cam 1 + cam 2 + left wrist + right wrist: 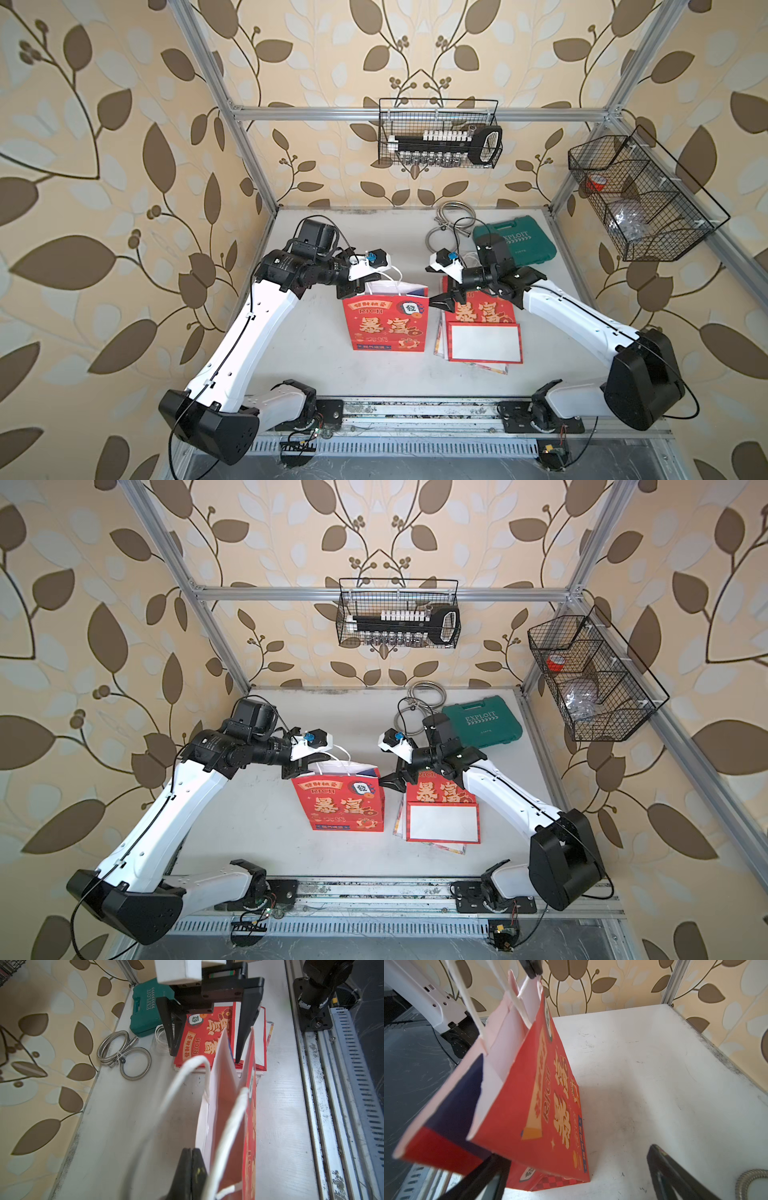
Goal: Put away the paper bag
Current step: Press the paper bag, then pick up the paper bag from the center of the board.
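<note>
Found the paper bag standing upright at table centre, mouth partly open. Found the left gripper clamped shut on its top rim at the 10 o'clock corner. Found the right gripper spread wide at the bag's 3 o'clock end, holding nothing, with one finger pointing down at the mouth gap. Noted a stack of flattened bags just beside, at 3 o'clock, partly beneath that gripper.

Hazards, as judged:
- Tearing or creasing of the thin rim if pulled from one corner only.
- Toppling on a sideways tug.
- Snagging of the white cord handles on the open fingers.
- Closing on one panel instead of both, leaving the bag gaping.
- Disturbing the stack on descent.
</note>
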